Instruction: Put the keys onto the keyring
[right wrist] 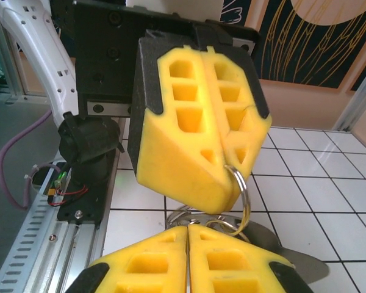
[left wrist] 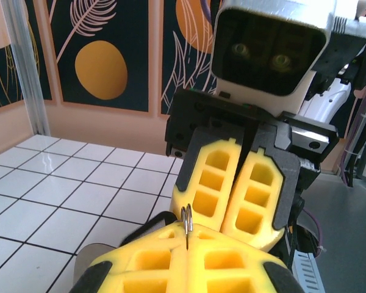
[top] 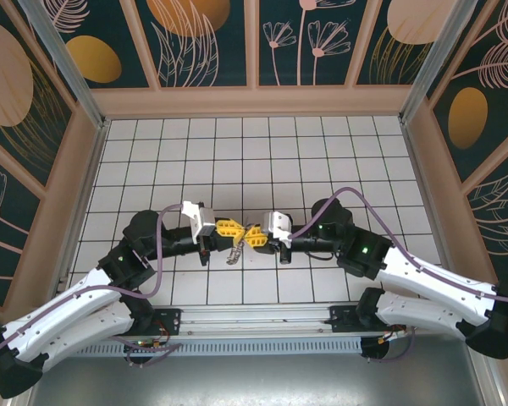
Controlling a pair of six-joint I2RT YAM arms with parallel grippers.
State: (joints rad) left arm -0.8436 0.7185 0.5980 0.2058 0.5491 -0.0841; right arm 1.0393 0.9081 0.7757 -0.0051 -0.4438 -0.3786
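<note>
My left gripper (top: 239, 230) and right gripper (top: 249, 237) meet tip to tip above the middle of the tiled floor. The left gripper (left wrist: 187, 235) is shut on the keyring (left wrist: 186, 217), a thin silver split ring standing edge-on between its yellow pads. From the right wrist the keyring (right wrist: 246, 189) hangs out of the left gripper's tips (right wrist: 227, 177). Below it lie another wire loop (right wrist: 189, 213) and a flat grey key (right wrist: 299, 259). The right gripper (right wrist: 188, 229) is shut just in front of them; whether it pinches anything I cannot tell. The keys (top: 234, 253) dangle under the fingertips.
White tiled floor (top: 262, 161) stretches behind the grippers, walled by patterned panels (top: 212, 42). A metal rail (top: 262, 320) with the arm bases runs along the near edge. Purple cables (top: 161, 254) loop off both arms.
</note>
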